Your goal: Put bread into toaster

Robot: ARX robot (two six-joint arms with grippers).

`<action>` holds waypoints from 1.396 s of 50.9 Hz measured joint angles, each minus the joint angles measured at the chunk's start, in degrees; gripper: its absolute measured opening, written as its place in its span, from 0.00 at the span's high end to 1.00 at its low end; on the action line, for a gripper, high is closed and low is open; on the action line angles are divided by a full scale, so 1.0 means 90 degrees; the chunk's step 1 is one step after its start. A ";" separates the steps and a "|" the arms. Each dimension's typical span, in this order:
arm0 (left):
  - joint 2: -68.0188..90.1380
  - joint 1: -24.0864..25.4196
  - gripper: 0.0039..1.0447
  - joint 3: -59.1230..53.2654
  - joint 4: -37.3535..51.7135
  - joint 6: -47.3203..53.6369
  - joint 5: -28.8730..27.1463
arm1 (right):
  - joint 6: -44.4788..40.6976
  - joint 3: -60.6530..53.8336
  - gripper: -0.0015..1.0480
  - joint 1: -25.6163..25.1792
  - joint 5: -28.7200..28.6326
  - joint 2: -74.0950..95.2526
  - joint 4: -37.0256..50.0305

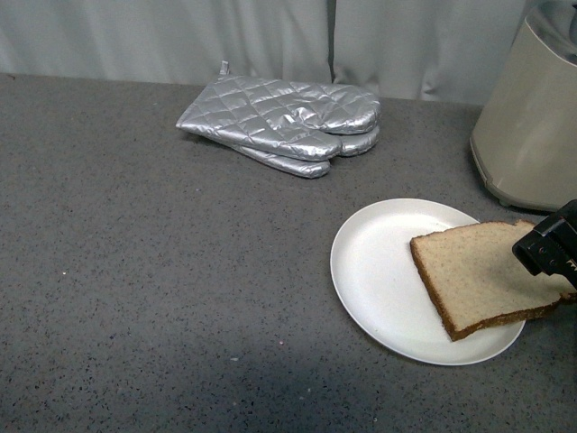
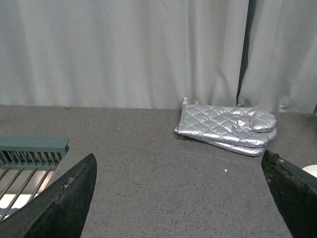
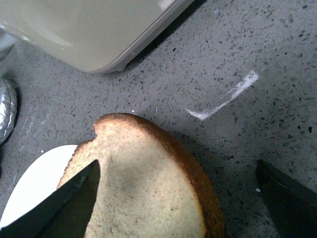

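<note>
The bread lies flat on the white plate, at the right side of it, and its right part goes over the rim, above the bench. In the right wrist view the rounded top of the slice points toward the toaster, which stands just behind the plate at the right edge of the bench. Only the side of the toaster and part of its top are seen; the rest of the top and the slot are cut off by the picture.

The right gripper is at the right end of the slice. Its jaws are wide apart: one finger is over the crumb, the other is beyond the crust, over the bare bench. Nothing is held. I cannot tell if the fingers touch the bread.

I judge that the step in hand is the approach for the grasp, so the task is only at its beginning. The next move calls for bringing the jaws to the overhanging edge and closing on the thin slice, one finger above and one below, gently, because such bread bends and tears easily. After that it must be turned upright to go into a slot.

The left gripper waits far at the left, its jaws also wide and empty. The silver oven mitts lie behind, well apart from the plate.
</note>
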 joint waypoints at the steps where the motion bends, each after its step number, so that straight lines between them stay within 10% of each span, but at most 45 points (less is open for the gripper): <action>1: 0.0000 0.0000 0.06 0.0000 0.0000 0.0000 0.0000 | 0.0024 0.0010 0.16 0.0012 0.0000 0.0000 -0.0024; 27: 0.0000 0.0000 0.06 0.0000 0.0000 0.0000 0.0000 | 0.0352 0.0277 0.95 0.0121 -0.0024 -0.1336 -0.1268; 44: 0.0000 0.0000 0.06 0.0000 0.0000 0.0000 0.0000 | 0.0238 0.0546 0.98 0.0311 0.0381 -0.4170 -0.2803; 52: 0.0000 0.0000 0.06 0.0000 0.0000 0.0000 0.0000 | -0.0746 0.1241 0.98 0.0100 0.1549 -0.5729 -0.3524; 71: 0.0000 0.0000 0.06 0.0000 0.0000 0.0000 0.0000 | -0.3286 0.3383 0.98 -0.0670 0.3480 -0.3706 -0.2594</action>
